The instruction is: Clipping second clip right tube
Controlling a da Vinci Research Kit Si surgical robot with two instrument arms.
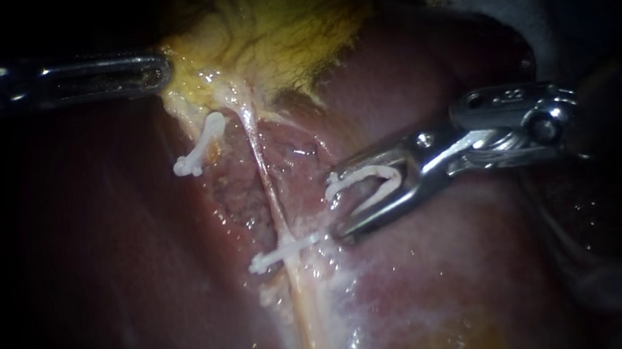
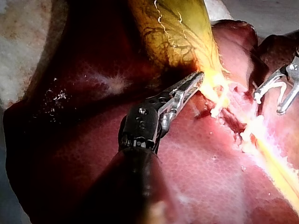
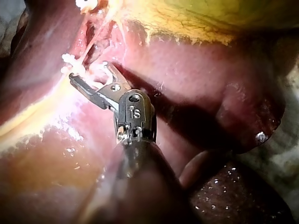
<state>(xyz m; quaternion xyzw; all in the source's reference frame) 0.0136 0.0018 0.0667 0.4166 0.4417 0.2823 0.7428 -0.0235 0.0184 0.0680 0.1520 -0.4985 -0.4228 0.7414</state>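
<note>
White clip is waiting beside the right tube, gripped in our right instrument's spread jaws.
Closing before straddling the tube, we are risking a miss; our left instrument is gripping the gallbladder.

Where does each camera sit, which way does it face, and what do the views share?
Endoscope: close above, facing liver and right tube; left instrument enters from left, right instrument from right.
Left wrist: on left arm, looking along its shaft toward the gallbladder.
Right wrist: on right arm, looking along its shaft at the right tube.
Shared: endoscope and left wrist show the right instrument's jaws holding a fresh clip.
</note>
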